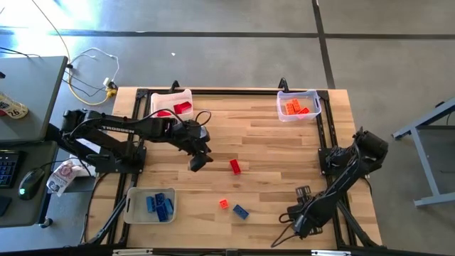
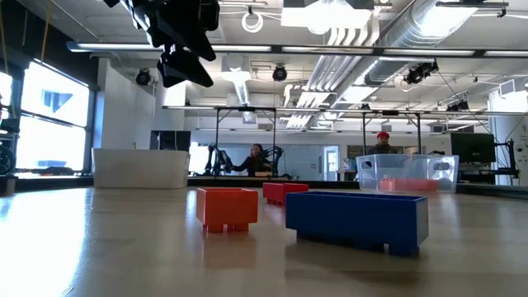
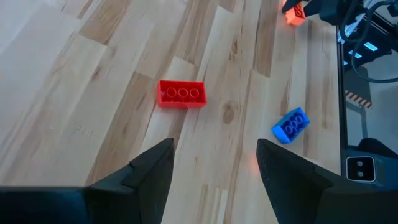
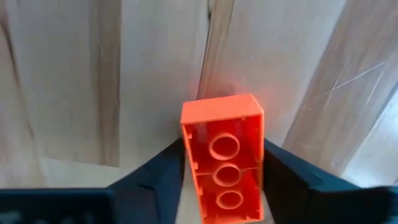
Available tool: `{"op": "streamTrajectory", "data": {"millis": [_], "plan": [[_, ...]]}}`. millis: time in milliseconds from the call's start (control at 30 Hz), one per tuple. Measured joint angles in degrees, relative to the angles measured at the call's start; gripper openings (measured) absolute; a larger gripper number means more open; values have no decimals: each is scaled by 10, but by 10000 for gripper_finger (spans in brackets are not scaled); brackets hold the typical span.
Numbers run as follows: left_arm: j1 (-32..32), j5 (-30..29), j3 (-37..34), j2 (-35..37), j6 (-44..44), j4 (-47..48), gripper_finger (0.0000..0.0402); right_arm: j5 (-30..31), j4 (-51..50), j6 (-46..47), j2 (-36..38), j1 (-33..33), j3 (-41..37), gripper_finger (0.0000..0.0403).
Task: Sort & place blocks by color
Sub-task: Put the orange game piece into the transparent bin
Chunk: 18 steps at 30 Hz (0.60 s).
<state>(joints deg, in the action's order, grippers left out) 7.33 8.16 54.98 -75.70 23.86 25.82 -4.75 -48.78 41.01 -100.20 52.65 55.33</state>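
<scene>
While its fingers stand wide apart and hold nothing, the left gripper (image 1: 198, 161) hangs above the table (image 1: 270, 178), near a loose red block (image 1: 235, 166). An orange block (image 1: 223, 203) and a blue block (image 1: 241, 211) lie farther toward the front edge. The right gripper (image 4: 221, 186) is at the front right, closing around another orange brick (image 4: 225, 158). Trays at the corners hold sorted blocks.
</scene>
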Motion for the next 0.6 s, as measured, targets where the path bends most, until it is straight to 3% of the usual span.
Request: {"op": "streamTrajectory", "data": {"millis": [133,433,600], "plan": [[0,0,0,0,0,0,214,-3,3,30,1,-2,0,113],[0,0,0,0,-4,0,214,15,8,144,4,-4,-1,110],[0,0,0,0,-20,0,214,80,10,236,16,-16,-2,110]]}}
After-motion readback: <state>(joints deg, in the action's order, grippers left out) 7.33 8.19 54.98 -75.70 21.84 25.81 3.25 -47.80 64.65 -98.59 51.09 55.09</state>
